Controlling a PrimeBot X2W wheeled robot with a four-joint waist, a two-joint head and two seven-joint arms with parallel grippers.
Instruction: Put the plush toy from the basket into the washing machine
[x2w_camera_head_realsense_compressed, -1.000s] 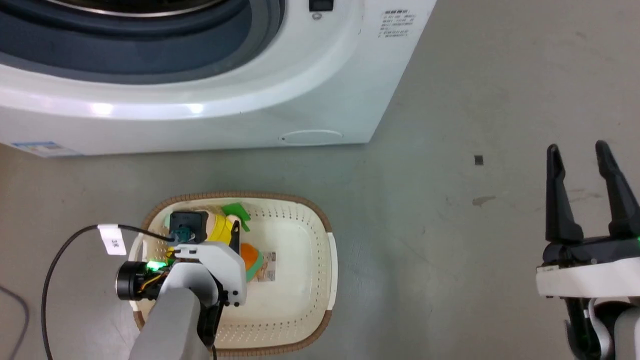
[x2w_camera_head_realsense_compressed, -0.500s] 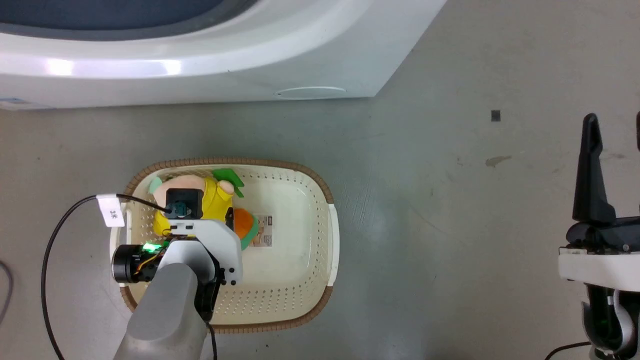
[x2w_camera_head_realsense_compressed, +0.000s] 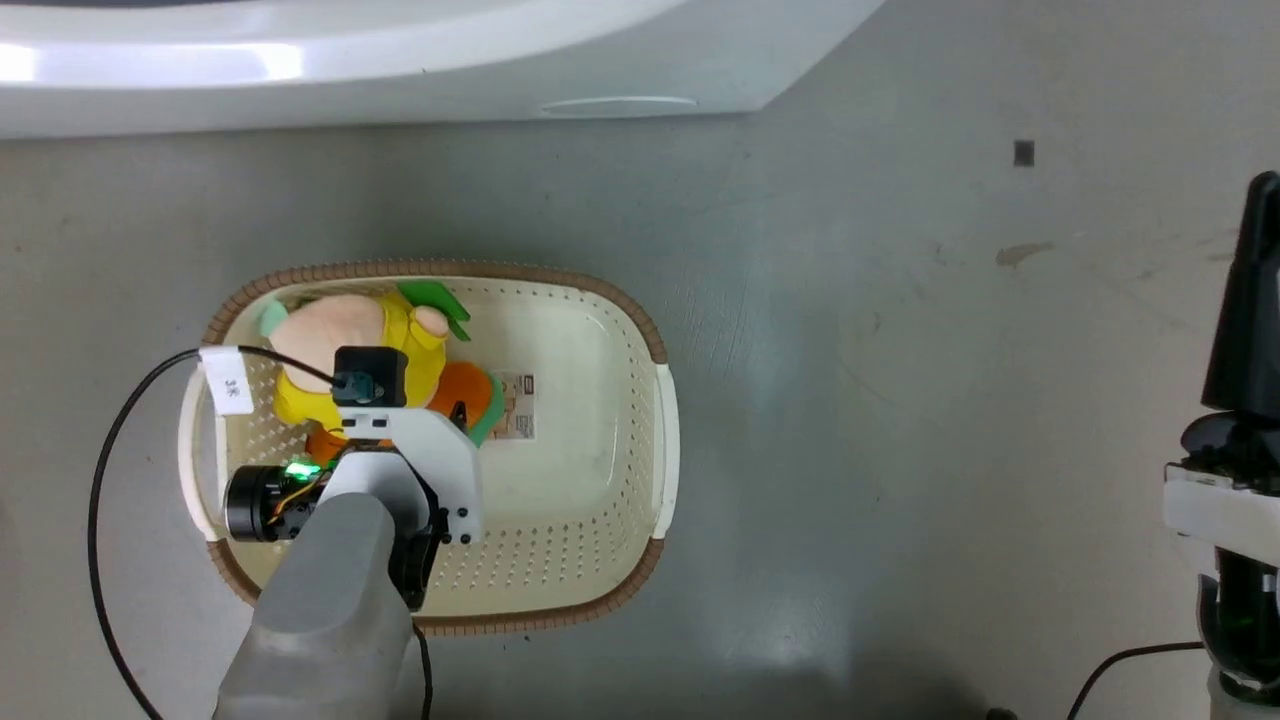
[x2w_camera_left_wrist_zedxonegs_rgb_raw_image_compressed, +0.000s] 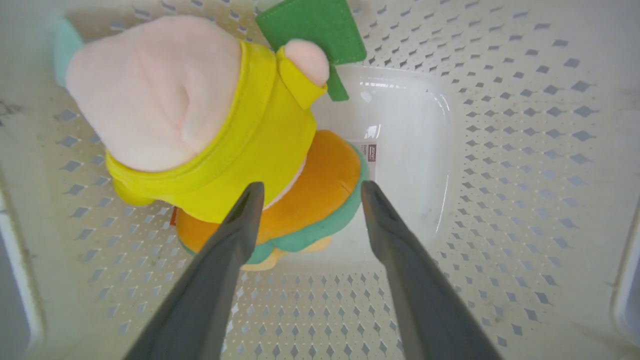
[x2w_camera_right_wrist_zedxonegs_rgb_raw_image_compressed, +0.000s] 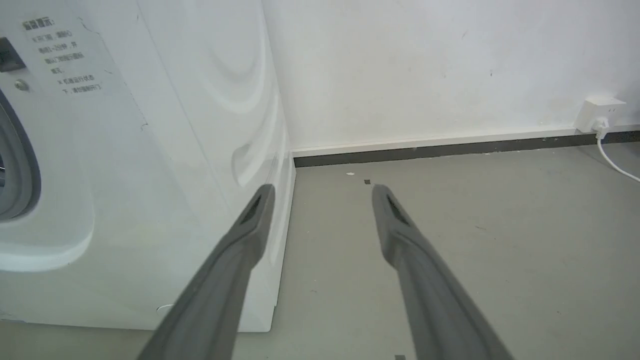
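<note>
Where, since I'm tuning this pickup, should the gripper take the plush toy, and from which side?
Grip the plush toy by its orange burger part, from above. It bulges toward the basket's bare middle, and the open left gripper straddles it; the pink head sits against the wall.

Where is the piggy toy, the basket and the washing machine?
plush toy (x2w_camera_left_wrist_zedxonegs_rgb_raw_image_compressed: 165, 100): left wrist view, on its pink head.
basket (x2w_camera_head_realsense_compressed: 500, 268): head view, on its brown woven rim.
washing machine (x2w_camera_right_wrist_zedxonegs_rgb_raw_image_compressed: 200, 125): right wrist view, on its white side panel.
</note>
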